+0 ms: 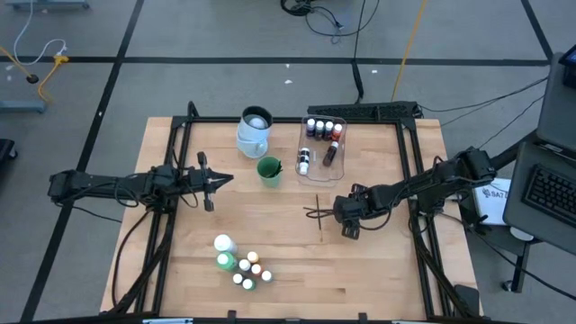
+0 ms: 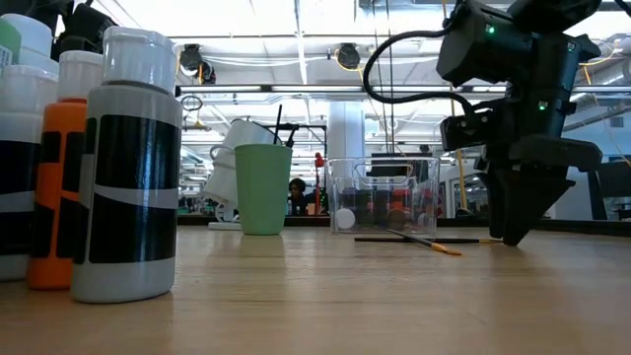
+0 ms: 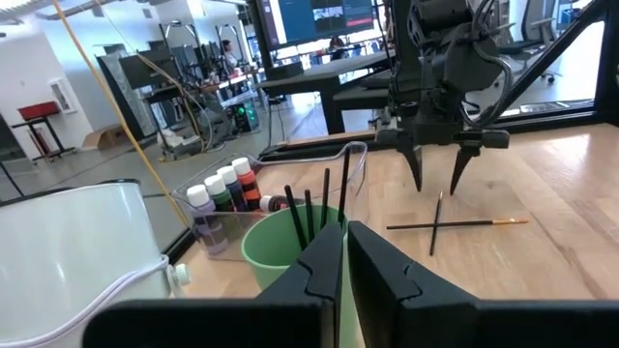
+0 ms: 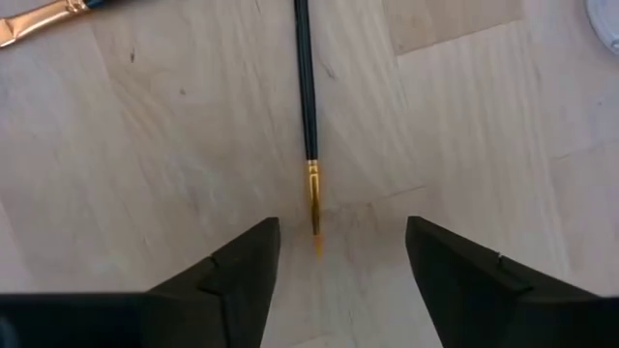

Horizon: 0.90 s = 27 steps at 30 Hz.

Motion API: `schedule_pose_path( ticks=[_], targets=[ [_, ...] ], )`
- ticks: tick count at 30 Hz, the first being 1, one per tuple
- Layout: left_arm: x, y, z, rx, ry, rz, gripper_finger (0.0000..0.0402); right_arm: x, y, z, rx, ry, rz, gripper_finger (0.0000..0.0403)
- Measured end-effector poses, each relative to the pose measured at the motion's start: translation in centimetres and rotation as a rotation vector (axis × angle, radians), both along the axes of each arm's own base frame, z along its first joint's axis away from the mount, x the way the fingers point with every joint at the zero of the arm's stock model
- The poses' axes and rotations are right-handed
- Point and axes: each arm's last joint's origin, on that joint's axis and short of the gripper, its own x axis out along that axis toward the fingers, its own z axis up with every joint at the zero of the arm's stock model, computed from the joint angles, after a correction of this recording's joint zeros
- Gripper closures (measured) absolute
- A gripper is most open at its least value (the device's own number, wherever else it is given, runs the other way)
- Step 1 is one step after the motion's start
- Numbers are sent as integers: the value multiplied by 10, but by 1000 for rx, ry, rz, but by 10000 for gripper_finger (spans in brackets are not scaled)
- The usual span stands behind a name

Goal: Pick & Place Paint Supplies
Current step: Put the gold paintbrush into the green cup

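1. High view: I see my right tool (image 1: 346, 219) low over the wooden surface (image 1: 288, 261), toward 3 o'clock of its centre, with two crossed brushes (image 1: 319, 214) lying just at its 9 o'clock side.
2. In the right wrist view the right tool's fingers (image 4: 242, 280) stand apart, holding nothing, and one brush (image 4: 308, 106) lies flat between them, its golden tip pointing into the gap. A second brush (image 4: 39, 21) shows at the corner of that view.
3. The low view shows the same tool (image 2: 523, 232) with its tips at or just above the surface; I cannot tell whether they touch.
4. My left tool (image 1: 212, 181) waits at about 9 o'clock, beside the green cup (image 1: 268, 169). In the left wrist view its fingers (image 3: 319, 275) are together, empty.
5. The green cup holds several dark-handled brushes (image 3: 314, 208).
6. The clear tub (image 1: 322, 144) at 12 o'clock holds small paint bottles (image 1: 322, 129), some upright in a row, others lying down.
7. The pale-blue jug (image 1: 254, 131) stands just at 9 o'clock of the tub.
8. A cluster of bottles (image 1: 238, 261) stands at 7 o'clock, well apart from both tools.
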Motion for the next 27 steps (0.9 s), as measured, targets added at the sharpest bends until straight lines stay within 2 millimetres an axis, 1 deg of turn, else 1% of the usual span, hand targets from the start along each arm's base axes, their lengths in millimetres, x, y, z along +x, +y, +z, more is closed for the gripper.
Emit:
schedule_pose_path(
  ticks=[6, 11, 18, 23, 27],
  targets=[
    [0, 0, 0, 0, 0, 0, 376, 1, -2, 0, 31, 2, 26, 213],
    [0, 0, 0, -1, 0, 0, 376, 3, -7, 0, 61, -7, 20, 243],
    [0, 0, 0, 21, 4, 0, 376, 7, -11, -10, 81, 30, 4, 280],
    [0, 0, 0, 11, 1, 0, 376, 5, -11, -21, 101, 107, 5, 323],
    [0, 0, 0, 14, 2, 0, 376, 4, -11, -23, 103, 124, 5, 363]
  ],
)
